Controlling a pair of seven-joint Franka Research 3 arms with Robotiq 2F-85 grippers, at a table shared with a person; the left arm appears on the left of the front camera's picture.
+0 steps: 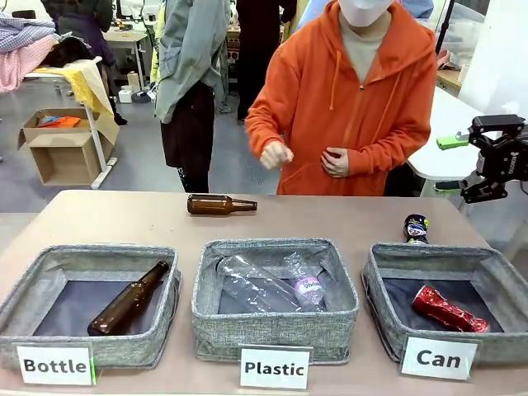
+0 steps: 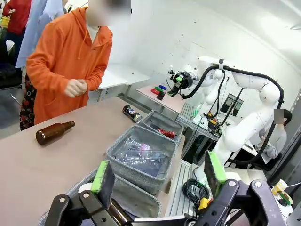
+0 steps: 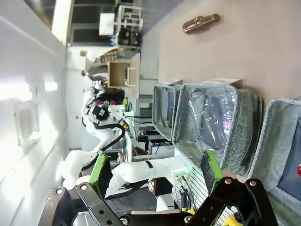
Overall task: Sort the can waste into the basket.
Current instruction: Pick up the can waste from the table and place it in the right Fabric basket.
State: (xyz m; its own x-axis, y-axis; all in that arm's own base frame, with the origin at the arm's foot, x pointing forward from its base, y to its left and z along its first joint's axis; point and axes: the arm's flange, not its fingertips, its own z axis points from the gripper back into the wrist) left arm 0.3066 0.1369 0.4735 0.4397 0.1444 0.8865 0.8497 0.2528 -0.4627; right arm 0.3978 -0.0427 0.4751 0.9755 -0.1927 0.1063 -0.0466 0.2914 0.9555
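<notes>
A crushed red can (image 1: 448,310) lies inside the grey basket (image 1: 503,348) signed "Can" at the front right. The black-blue Pepsi can (image 1: 416,228) lies on the table just behind that basket. My right gripper (image 1: 450,165) hangs open and empty in the air, above and to the right of the Pepsi can. In the left wrist view my left gripper (image 2: 159,174) is open and empty over the near bin, with the Pepsi can (image 2: 131,113) and red can (image 2: 167,133) farther off. In the right wrist view the right gripper (image 3: 156,168) is open.
A brown bottle (image 1: 220,205) lies on the table at the back middle. The "Bottle" bin (image 1: 49,264) holds another brown bottle (image 1: 128,299); the "Plastic" bin (image 1: 276,330) holds clear bottles (image 1: 268,282). A person in an orange hoodie (image 1: 346,99) stands at the far edge.
</notes>
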